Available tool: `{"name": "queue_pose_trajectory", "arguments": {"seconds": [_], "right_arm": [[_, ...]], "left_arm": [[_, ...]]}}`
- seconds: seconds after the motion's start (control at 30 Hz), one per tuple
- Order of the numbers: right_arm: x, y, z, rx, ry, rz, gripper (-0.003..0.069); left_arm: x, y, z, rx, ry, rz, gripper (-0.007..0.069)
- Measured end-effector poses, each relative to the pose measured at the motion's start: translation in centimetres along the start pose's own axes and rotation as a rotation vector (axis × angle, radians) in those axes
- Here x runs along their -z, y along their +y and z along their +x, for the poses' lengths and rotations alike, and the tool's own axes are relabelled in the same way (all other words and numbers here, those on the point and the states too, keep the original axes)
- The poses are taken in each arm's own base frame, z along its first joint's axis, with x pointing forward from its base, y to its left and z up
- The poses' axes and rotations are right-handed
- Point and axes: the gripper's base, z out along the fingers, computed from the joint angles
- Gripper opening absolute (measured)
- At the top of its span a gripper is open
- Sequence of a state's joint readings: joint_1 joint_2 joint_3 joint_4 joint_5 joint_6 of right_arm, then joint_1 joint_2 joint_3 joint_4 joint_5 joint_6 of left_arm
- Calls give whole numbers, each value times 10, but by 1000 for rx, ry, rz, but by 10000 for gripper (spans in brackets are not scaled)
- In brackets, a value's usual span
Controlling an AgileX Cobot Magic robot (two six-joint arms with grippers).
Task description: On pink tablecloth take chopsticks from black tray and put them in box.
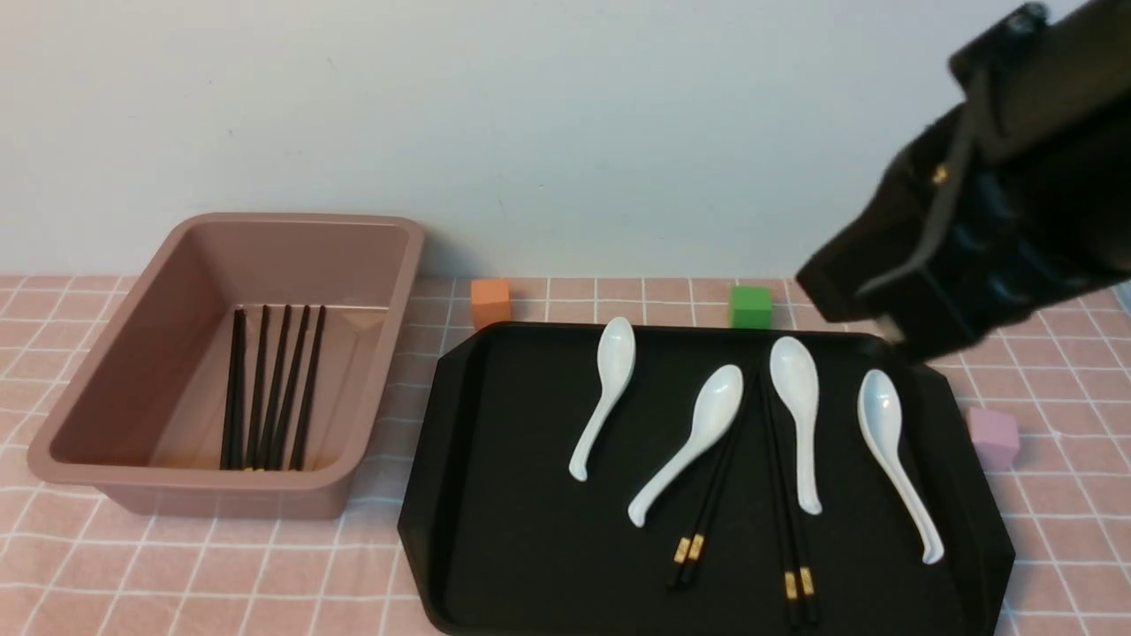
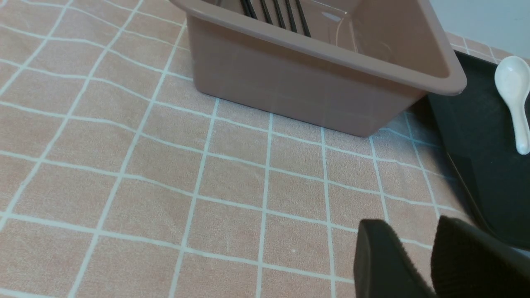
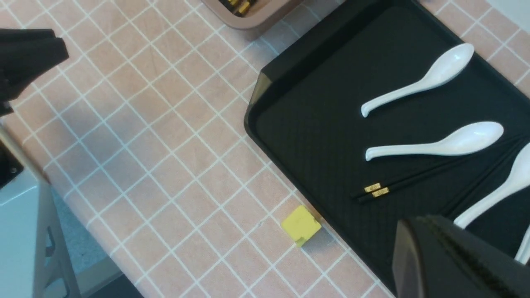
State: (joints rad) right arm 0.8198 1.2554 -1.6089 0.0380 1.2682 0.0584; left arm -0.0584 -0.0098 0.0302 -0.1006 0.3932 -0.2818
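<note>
While the pink tablecloth (image 1: 177, 574) is carrying everything, the black tray (image 1: 495, 495) is sitting toward its right side. The box (image 1: 115, 371) is standing just beside the tray's left edge, already holding several sticks (image 1: 269, 389). Your right gripper (image 3: 430, 231) is hanging near the tray's far right corner, jaws pressed together on nothing. Your left gripper (image 2: 414, 225) is hovering over bare cloth near the box, spread and empty. Two pairs of chopsticks (image 1: 704, 508) are lying in the tray's right half among white spoons (image 1: 698, 433), gold bands pointing toward the near edge. They are looking light, stiff and slick, so you are probably best pinching each pair together just above the bands, clear of the spoons.
</note>
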Motion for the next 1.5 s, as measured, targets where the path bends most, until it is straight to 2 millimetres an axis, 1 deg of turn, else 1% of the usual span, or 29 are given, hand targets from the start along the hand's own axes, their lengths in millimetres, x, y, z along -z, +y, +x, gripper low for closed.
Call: {"name": "queue_pose_trajectory", "arguments": {"seconds": [0.07, 0.17, 0.3, 0.37, 0.4, 0.43, 0.47, 0.5, 0.53, 0.6, 0.63, 0.67, 0.73, 0.77, 0.83, 0.93, 0.97, 1.0, 1.07, 1.13, 1.2, 1.5], "right_arm": [[4, 0, 2, 0, -9, -3, -9], [13, -3, 13, 8, -20, 22, -8], [25, -18, 49, -28, -32, 91, -8], [25, -30, 75, -77, -67, 140, -8], [18, -37, 95, -112, -79, 173, -8], [17, -39, 99, -117, -83, 179, -8], [14, -47, 122, -162, -140, 227, -8], [7, -50, 134, -180, -148, 247, -7], [4, -56, 155, -218, -196, 296, -6], [-8, -61, 187, -262, -249, 359, -7], [-12, -63, 201, -280, -294, 393, -7], [-10, -63, 204, -283, -326, 408, -7], [-23, -64, 240, -306, -416, 483, -7], [-25, -63, 250, -303, -453, 505, -7], [-35, -62, 270, -304, -481, 548, -7], [-55, -62, 299, -322, -505, 583, -6], [-56, -62, 301, -326, -498, 583, -6], [-65, -62, 311, -341, -506, 589, -6], [-78, -63, 324, -366, -500, 588, -6], [-85, -63, 332, -380, -504, 584, -6], [-84, -63, 331, -376, -537, 587, -6], [-84, -63, 331, -376, -546, 589, -5]], "left_arm": [[0, 0, 0, 0, 0, 0, 209], [0, 0, 0, 0, 0, 0, 212], [0, 0, 0, 0, 0, 0, 218], [0, 0, 0, 0, 0, 0, 218], [0, 0, 0, 0, 0, 0, 219], [0, 0, 0, 0, 0, 0, 220], [0, 0, 0, 0, 0, 0, 221], [0, 0, 0, 0, 0, 0, 222], [0, 0, 0, 0, 0, 0, 225], [0, 0, 0, 0, 0, 0, 227], [0, 0, 0, 0, 0, 0, 228], [0, 0, 0, 0, 0, 0, 229], [0, 0, 0, 0, 0, 0, 229], [0, 0, 0, 0, 0, 0, 229], [0, 0, 0, 0, 0, 0, 230], [0, 0, 0, 0, 0, 0, 235], [0, 0, 0, 0, 0, 0, 235], [0, 0, 0, 0, 0, 0, 237], [0, 0, 0, 0, 0, 0, 237], [0, 0, 0, 0, -1, 0, 238], [0, 0, 0, 0, 0, 0, 238], [0, 0, 0, 0, 0, 0, 238]]}}
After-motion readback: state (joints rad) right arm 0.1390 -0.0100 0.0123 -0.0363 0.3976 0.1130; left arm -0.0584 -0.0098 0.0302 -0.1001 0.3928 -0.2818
